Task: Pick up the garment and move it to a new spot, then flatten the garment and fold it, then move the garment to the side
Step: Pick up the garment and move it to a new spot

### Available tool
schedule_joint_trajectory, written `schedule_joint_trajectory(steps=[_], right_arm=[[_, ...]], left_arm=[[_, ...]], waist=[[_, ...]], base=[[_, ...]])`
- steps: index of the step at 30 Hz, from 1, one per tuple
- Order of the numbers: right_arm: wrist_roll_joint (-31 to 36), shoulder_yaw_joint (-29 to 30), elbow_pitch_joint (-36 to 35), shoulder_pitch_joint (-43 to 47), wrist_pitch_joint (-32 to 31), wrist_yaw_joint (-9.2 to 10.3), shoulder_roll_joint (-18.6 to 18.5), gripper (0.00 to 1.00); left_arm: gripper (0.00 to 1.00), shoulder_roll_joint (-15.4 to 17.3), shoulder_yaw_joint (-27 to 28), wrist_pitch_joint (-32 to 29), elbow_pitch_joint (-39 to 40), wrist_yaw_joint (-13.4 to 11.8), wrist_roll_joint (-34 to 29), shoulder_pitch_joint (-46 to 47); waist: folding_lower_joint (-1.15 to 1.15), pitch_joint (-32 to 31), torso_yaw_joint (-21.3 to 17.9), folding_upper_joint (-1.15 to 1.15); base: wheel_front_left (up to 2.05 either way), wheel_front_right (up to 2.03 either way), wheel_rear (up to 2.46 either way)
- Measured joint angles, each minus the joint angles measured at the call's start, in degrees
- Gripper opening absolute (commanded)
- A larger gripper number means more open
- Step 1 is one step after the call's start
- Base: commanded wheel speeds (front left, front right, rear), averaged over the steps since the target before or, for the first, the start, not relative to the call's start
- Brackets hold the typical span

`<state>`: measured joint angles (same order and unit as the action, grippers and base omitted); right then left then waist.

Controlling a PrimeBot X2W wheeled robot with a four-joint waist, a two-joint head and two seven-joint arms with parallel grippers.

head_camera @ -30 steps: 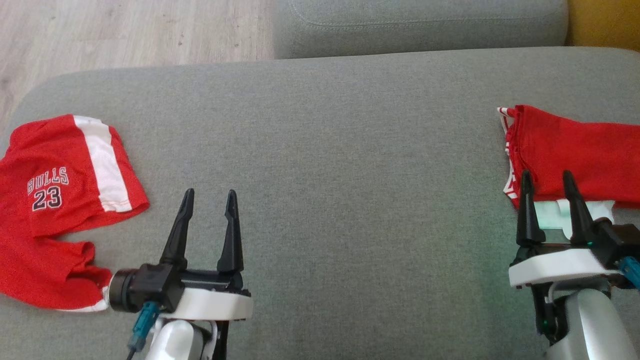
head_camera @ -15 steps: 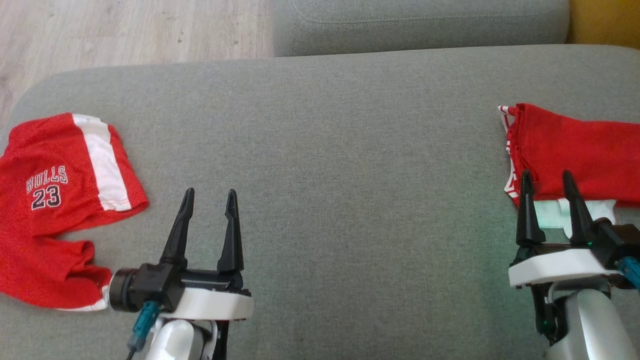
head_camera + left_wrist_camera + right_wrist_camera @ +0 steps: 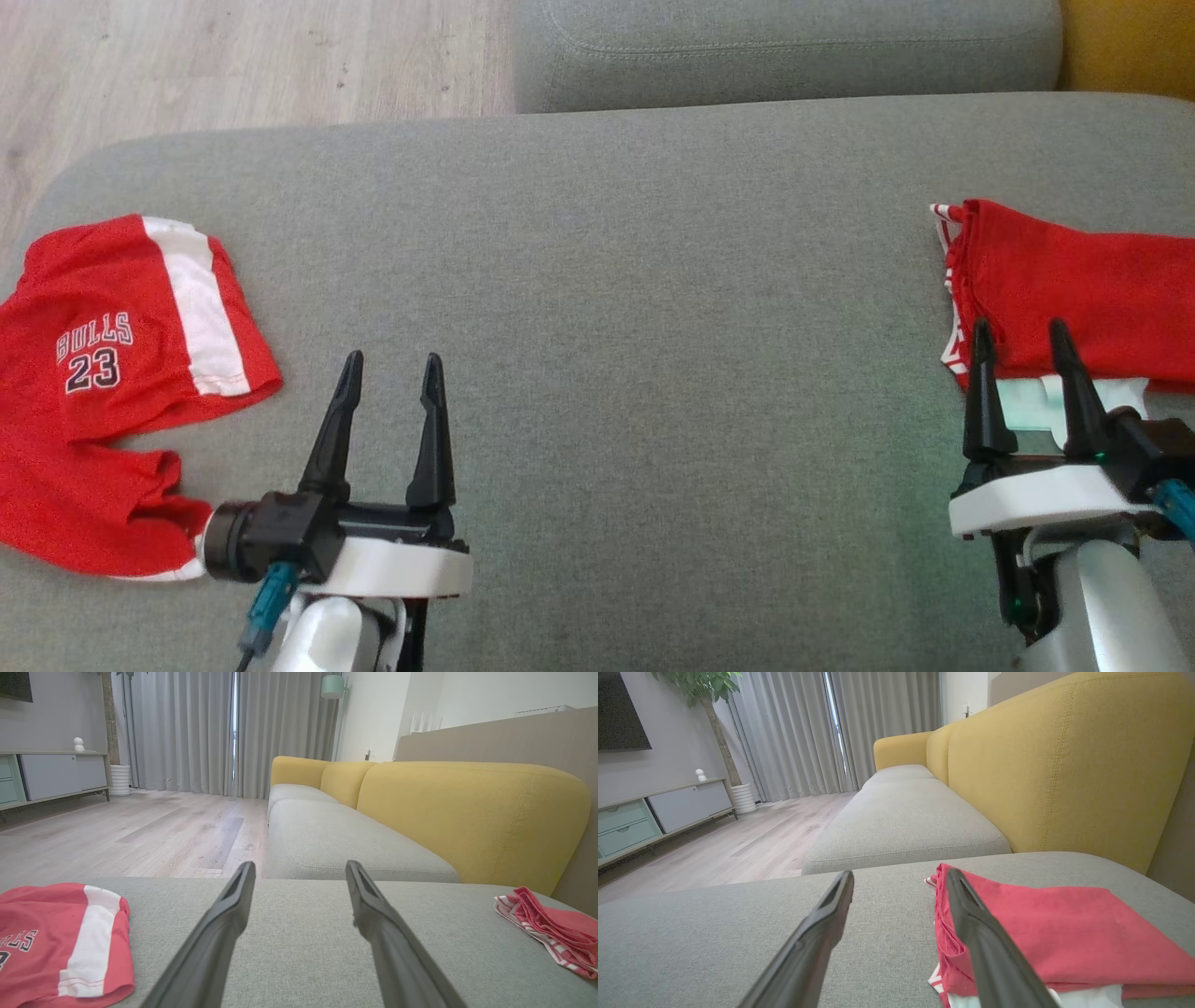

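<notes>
Both grippers stand with fingers apart and hold nothing. We note the left gripper [image 3: 392,364] over the grey cushion [image 3: 607,327], just right of the red shorts [image 3: 103,373]. The shorts lie crumpled at the cushion's left end, with "BULLS 23" facing up. The right gripper [image 3: 1019,329] sits at the near edge of a folded red garment [image 3: 1074,280] at the right end. We cannot tell whether it touches the garment.

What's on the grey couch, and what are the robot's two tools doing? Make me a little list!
Surface: grey couch cushion
Left side: red shorts with a white stripe, rumpled
Right side: folded red clothes
Left tool: open, holding nothing, beside the shorts
Right tool: open, at the edge of the folded clothes
Beyond the couch: wooden floor
</notes>
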<state>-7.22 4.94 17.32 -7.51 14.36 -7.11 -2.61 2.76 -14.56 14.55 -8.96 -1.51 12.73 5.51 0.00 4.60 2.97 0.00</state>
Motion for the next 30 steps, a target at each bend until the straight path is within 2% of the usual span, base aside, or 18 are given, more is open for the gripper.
schedule_joint_trajectory(steps=[30], right_arm=[[0.0,-0.02,0.13,0.01,0.0,0.01,0.0,1.0]], left_arm=[[1.0,0.0,0.01,0.0,0.01,-0.01,0.0,-0.01]], waist=[[0.0,0.05,0.32,0.0]], base=[[0.0,0.0,0.0]])
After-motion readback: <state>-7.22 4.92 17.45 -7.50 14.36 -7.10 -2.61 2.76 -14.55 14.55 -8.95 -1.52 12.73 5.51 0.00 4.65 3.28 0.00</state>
